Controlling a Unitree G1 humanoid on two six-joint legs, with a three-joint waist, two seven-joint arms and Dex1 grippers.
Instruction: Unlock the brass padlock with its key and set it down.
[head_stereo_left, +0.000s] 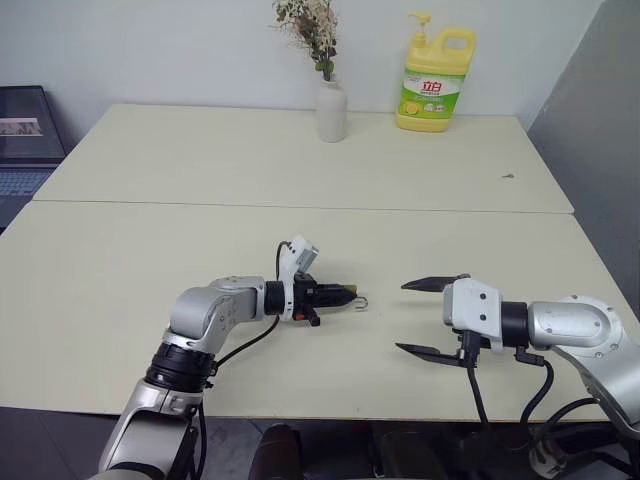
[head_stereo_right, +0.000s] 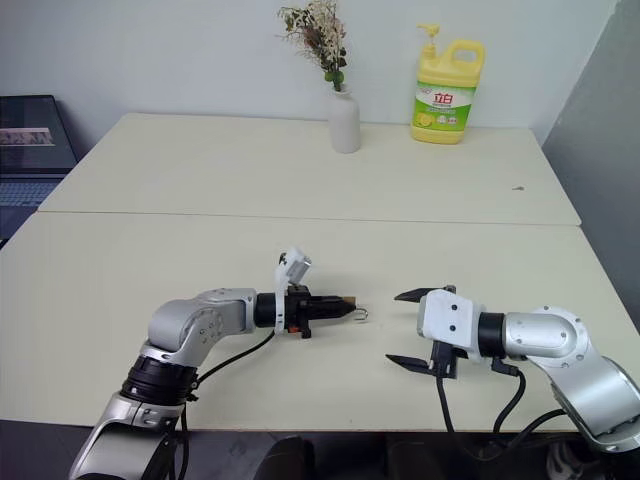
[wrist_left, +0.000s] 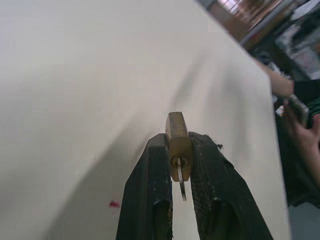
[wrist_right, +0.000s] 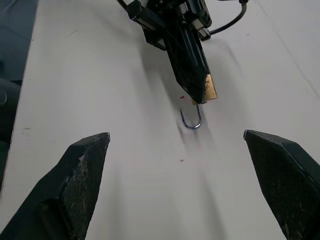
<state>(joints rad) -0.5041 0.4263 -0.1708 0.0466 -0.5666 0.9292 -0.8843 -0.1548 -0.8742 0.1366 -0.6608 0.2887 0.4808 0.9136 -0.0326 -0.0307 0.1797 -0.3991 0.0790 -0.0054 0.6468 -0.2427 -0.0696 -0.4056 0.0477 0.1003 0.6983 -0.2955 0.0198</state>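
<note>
Already the brass padlock (wrist_left: 178, 145) looks unlocked: its shackle (wrist_right: 192, 119) hangs swung out as an open hook, and the key (wrist_left: 181, 179) lies on the table toward the far right. The left end effector (head_stereo_left: 345, 296) clamps the lock body between its fingers, low over the table (head_stereo_left: 300, 160) near the middle. Well apart, the right end effector (head_stereo_left: 432, 317) stands spread wide with nothing in it. What seems left is setting the padlock down.
</note>
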